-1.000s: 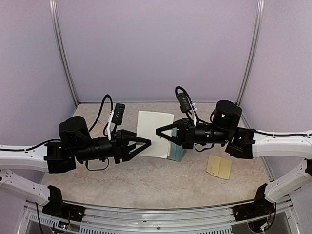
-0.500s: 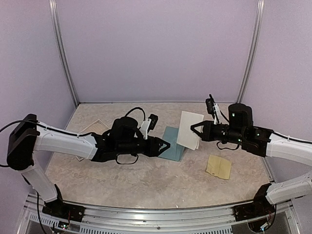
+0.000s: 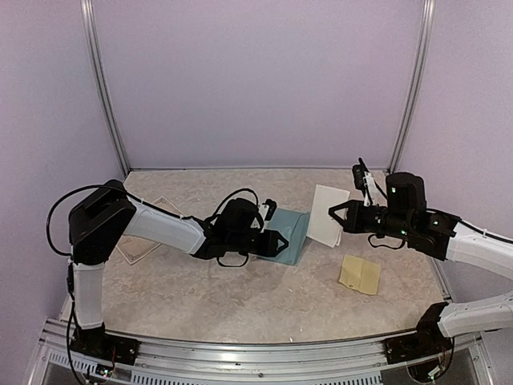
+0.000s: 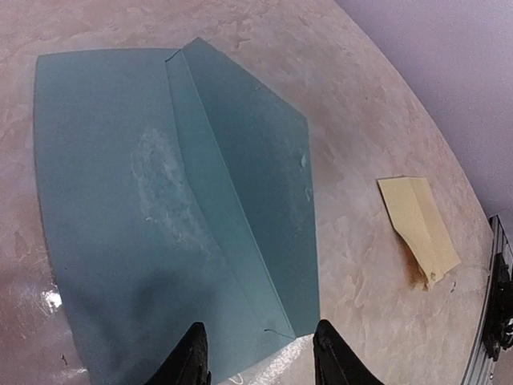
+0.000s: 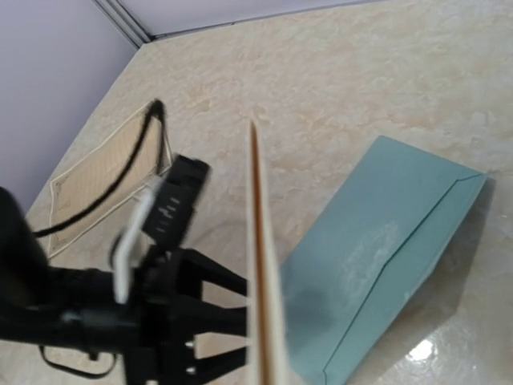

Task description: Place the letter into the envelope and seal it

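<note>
The letter-loading step is in hand, and nothing has gone in yet. The envelope (image 3: 295, 233) lies flat near the middle of the worktop (image 3: 240, 305), its flap folded out low toward 3 o'clock. The left pincer (image 3: 279, 241) comes in from 9 o'clock with its jaws apart and empty, and the wrist view shows the fingertips (image 4: 192, 357) straddling the near edge of the envelope. The right pincer (image 3: 335, 215) is clamped on the letter (image 3: 325, 212), held upright off the worktop at about 2 o'clock of the envelope and apart from it. A tan sticker sheet (image 3: 359, 274) rests at 4 o'clock. Next, I judge, the left must pin or lift the envelope so its mouth opens, which I cannot tell from here, while the right tips the letter flat and slides it in from 3 o'clock
</note>
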`<action>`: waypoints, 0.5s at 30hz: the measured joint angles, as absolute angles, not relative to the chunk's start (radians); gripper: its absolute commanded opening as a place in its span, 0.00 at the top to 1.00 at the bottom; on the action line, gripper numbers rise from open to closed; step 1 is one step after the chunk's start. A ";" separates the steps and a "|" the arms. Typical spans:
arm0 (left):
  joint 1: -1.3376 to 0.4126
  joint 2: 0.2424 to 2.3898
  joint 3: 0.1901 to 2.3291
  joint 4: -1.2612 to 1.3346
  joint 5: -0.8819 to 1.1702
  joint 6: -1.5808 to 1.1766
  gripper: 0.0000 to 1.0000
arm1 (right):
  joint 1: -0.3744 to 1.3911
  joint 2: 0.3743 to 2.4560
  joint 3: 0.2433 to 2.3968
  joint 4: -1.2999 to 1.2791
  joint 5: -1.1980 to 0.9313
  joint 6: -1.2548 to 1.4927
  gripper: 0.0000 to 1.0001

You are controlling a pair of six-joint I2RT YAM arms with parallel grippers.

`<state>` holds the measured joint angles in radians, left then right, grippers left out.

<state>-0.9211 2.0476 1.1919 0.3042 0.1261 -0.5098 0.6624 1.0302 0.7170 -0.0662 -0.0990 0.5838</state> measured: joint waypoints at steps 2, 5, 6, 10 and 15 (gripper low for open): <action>-0.917 2.077 1.195 0.298 0.118 -0.508 0.59 | 0.660 1.030 0.717 -0.068 -0.099 0.580 1.00; -0.910 2.106 1.193 0.280 0.110 -0.508 0.59 | 0.658 1.030 0.717 -0.074 -0.100 0.577 1.00; -0.910 2.110 1.190 0.279 0.107 -0.508 0.59 | 0.658 1.030 0.717 -0.076 -0.100 0.576 1.00; -0.910 2.103 1.148 0.310 0.102 -0.507 0.59 | 0.658 1.030 0.717 -0.080 -0.103 0.576 1.00; -0.918 2.047 1.039 0.369 0.096 -0.517 0.59 | 0.658 1.030 0.717 -0.080 -0.118 0.577 1.00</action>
<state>-0.9184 2.0468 1.0393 0.3691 0.0956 -0.5175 0.6579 1.0302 0.7170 -0.0803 -0.1181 0.5774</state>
